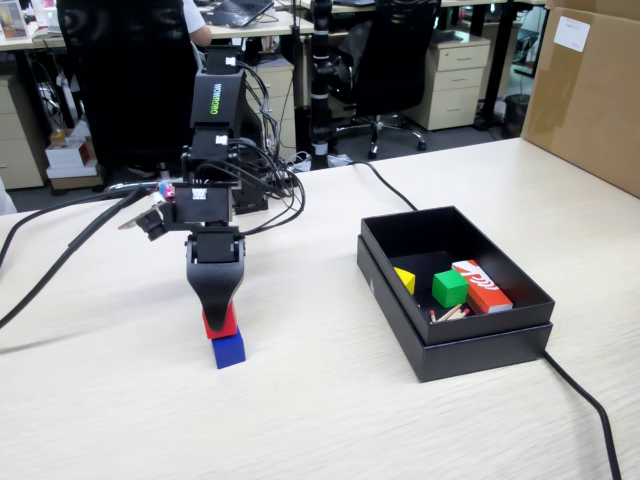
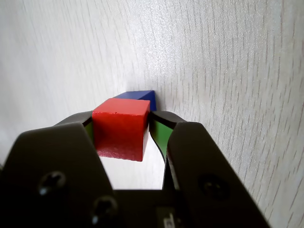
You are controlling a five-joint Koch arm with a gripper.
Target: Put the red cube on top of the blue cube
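Observation:
In the fixed view my gripper (image 1: 220, 316) points straight down at the table's left half. It is shut on the red cube (image 1: 223, 326), which sits directly on the blue cube (image 1: 229, 351), shifted a little to the left of it. In the wrist view the red cube (image 2: 121, 130) fills the space between the green-lined fingers (image 2: 159, 133) of my gripper (image 2: 122, 117). Both fingertips press against its sides. Behind it only the top edge of the blue cube (image 2: 141, 95) peeks out.
A black open box (image 1: 480, 352) stands to the right, holding a green cube (image 1: 449, 288), a yellow piece (image 1: 405, 280) and a red-and-white box (image 1: 482, 285). A black cable (image 1: 590, 405) trails from it. A cardboard carton (image 1: 590, 90) stands at the far right.

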